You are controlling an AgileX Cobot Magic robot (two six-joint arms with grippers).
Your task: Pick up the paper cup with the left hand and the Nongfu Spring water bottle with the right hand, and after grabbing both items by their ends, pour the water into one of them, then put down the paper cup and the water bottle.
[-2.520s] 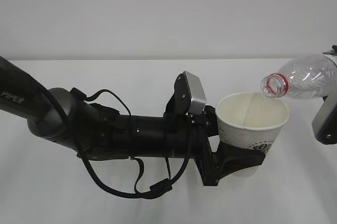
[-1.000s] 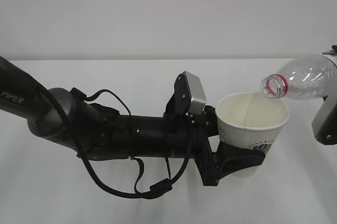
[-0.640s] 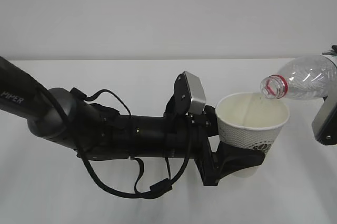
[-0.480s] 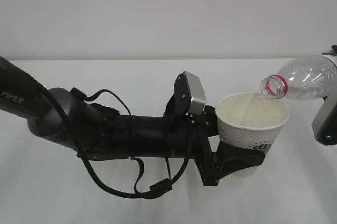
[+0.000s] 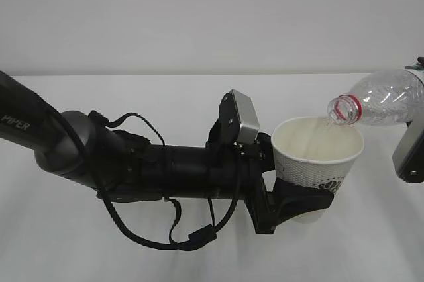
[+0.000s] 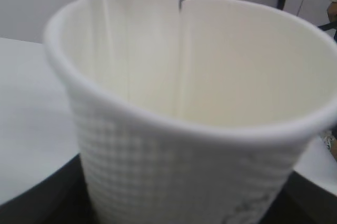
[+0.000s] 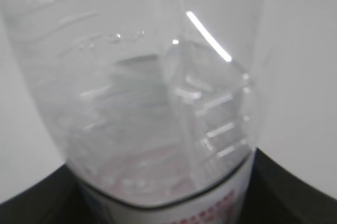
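Two grips unchanged: left hand [image 5: 301, 202] clamped low on white paper cup [image 5: 318, 156]; right hand [image 5: 409, 153] holding tilted clear ribbed bottle [image 5: 381, 100], mouth over rim. Thin water [image 6: 181, 61] stream persisting; pour unfinished.

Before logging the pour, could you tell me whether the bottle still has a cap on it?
No. In the exterior view the Nongfu Spring water bottle is tilted with its open, uncapped mouth over the paper cup.
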